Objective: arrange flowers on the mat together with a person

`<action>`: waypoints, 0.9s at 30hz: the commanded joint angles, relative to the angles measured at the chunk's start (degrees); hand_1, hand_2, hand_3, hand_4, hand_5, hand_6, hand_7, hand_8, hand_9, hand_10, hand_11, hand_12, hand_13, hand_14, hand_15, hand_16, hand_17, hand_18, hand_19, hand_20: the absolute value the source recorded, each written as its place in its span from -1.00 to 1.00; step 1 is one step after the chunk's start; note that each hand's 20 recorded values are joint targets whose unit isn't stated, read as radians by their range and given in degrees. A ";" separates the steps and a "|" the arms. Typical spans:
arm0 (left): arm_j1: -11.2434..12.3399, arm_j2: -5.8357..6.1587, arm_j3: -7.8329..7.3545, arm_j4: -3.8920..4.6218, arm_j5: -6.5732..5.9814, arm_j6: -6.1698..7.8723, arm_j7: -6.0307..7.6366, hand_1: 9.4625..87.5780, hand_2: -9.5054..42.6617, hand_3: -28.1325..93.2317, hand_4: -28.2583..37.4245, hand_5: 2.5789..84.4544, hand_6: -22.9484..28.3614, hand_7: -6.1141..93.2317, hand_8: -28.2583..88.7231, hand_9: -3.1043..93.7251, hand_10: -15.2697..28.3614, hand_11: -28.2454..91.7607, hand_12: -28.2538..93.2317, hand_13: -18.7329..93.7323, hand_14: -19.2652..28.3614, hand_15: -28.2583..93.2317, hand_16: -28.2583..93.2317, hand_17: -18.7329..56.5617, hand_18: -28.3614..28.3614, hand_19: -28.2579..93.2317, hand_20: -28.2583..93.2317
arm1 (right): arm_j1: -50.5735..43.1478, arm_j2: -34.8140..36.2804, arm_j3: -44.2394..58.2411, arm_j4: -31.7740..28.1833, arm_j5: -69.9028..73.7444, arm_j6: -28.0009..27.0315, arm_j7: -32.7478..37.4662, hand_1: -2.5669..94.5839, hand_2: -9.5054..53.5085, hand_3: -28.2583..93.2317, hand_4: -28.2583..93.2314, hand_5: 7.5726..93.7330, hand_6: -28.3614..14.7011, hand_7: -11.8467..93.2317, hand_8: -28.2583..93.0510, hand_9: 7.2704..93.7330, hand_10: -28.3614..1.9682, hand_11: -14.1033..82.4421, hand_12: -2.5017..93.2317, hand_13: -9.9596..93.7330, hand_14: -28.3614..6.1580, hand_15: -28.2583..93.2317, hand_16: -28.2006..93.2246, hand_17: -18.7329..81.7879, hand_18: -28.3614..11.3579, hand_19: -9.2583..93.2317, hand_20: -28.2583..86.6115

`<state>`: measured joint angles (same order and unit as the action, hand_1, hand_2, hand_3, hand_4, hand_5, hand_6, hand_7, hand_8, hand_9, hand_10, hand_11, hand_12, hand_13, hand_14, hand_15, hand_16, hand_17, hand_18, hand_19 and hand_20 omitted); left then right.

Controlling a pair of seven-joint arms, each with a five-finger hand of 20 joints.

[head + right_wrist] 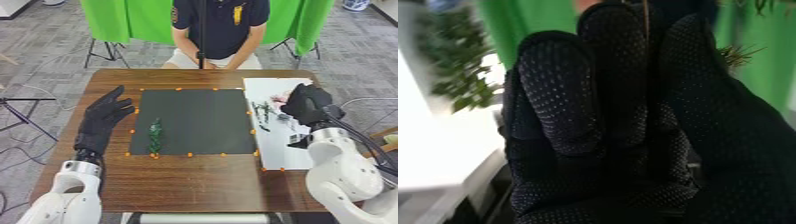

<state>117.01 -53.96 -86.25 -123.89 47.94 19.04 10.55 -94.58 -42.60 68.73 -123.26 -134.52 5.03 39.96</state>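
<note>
In the head view, my left hand (105,117) is open beside the left edge of the dark mat (200,117), on which a green sprig (155,136) lies lengthwise. My right hand (306,105) is over the white sheet (289,150), close by a pale pink flower (281,98) and some thin green sprigs (264,111). The right wrist view has the right hand (611,90) with thumb and fingers drawn together round a thin brown stem (646,17). Spiky green tips (737,56) stick out beyond the thumb.
Small orange markers (189,155) run round the dark mat on the brown table (195,187). Across the table a person sits with both hands low by the far edge, near a thin black pole (202,30). Green cloth (133,20) hangs behind.
</note>
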 commanded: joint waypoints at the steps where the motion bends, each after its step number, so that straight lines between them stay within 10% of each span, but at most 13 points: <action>1: 0.31 -0.10 -0.13 -0.15 -0.29 0.81 -0.03 -0.61 -0.35 0.75 -0.92 -0.15 0.18 -0.65 -0.68 -0.16 0.60 -0.08 -0.40 -0.19 0.91 0.29 -0.71 -0.74 0.82 0.22 -0.38 | 20.77 -13.21 -17.69 5.16 0.60 -2.61 -1.13 0.18 -1.00 0.53 -1.00 0.92 0.40 -0.51 -0.46 0.99 0.22 -0.07 -0.50 0.84 0.23 0.38 -0.18 0.20 -0.63 0.99 -0.34; 27: -4.13 -0.28 2.01 1.52 0.07 -0.67 -0.89 -0.61 -0.35 0.75 -0.92 -0.15 0.17 -0.65 -0.68 -0.16 0.60 -0.09 -0.40 -0.19 0.92 0.29 -0.71 -0.74 0.83 0.22 -0.38 | 27.31 -31.01 -32.51 25.15 -7.60 -17.69 1.86 0.13 -1.00 0.50 -0.93 0.94 0.36 -0.48 -0.42 0.98 0.19 0.02 -0.48 0.82 0.17 0.46 -0.17 0.19 -0.70 1.00 -0.26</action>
<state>113.53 -54.17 -84.96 -122.94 47.92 19.11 10.50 -67.95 -70.64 38.46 -99.47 -139.58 -10.83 40.93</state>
